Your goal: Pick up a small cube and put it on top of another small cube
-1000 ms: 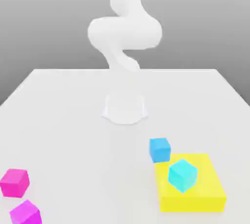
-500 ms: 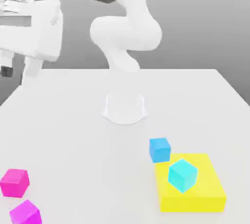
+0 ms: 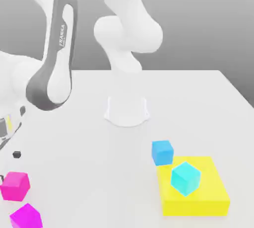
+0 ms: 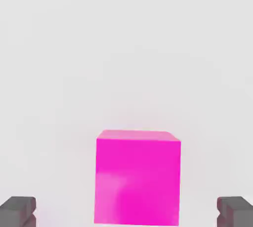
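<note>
Hot-pink cube lies on the desk at the exterior view's left, near the violet-magenta cube; it is not lifted yet, so the picking is at its beginning, and the grasp, the lift and the placing on another small cube are all left to do; the gripper is close above it, I judge almost ready for grasping. The cube looks plain, with flat faces and straight edges; a cyan cube rests on the yellow block, and a blue cube is on the back-left corner of this block.

In the hand view, the gripper is released, its two fingers wide apart, with the pink cube between them in the picture; nothing is grasped.
</note>
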You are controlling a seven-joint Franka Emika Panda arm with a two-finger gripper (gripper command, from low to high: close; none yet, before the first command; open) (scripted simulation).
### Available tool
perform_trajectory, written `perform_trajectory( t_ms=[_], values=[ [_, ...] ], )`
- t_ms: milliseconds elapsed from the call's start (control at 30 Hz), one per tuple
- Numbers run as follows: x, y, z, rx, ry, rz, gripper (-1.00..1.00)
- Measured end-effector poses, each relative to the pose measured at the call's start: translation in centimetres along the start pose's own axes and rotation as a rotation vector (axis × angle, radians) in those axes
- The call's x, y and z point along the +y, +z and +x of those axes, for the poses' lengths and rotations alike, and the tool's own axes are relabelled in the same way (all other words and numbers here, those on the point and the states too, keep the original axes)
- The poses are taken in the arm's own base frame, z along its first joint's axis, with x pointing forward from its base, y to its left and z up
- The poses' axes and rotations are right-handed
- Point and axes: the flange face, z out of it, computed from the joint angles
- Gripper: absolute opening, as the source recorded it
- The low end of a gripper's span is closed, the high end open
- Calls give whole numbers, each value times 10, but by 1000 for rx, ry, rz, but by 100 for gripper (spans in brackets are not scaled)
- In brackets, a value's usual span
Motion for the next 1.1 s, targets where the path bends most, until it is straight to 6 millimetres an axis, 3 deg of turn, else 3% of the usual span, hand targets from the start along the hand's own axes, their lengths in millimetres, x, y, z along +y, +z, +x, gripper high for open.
perform_trajectory(
  t_ms=[33, 67, 300, 433, 500, 633, 667, 767, 967, 1100],
  values=[
    [1, 13, 0, 1, 2, -1, 0],
    [1, 22, 1, 1, 2, -2, -100],
    [1, 22, 1, 0, 3, 0, -100],
    [0, -22, 1, 0, 3, 0, -100],
    [11, -44, -18, -4, -14, -1, -100],
    [60, -79, -86, -15, -84, -5, -100],
    [80, -87, -109, -16, -123, -7, -100],
    [134, -107, -153, -18, -192, -10, -100],
    [230, -134, -188, -13, -257, -13, -100],
    [299, -144, -198, -7, -318, -9, -100]
  ],
)
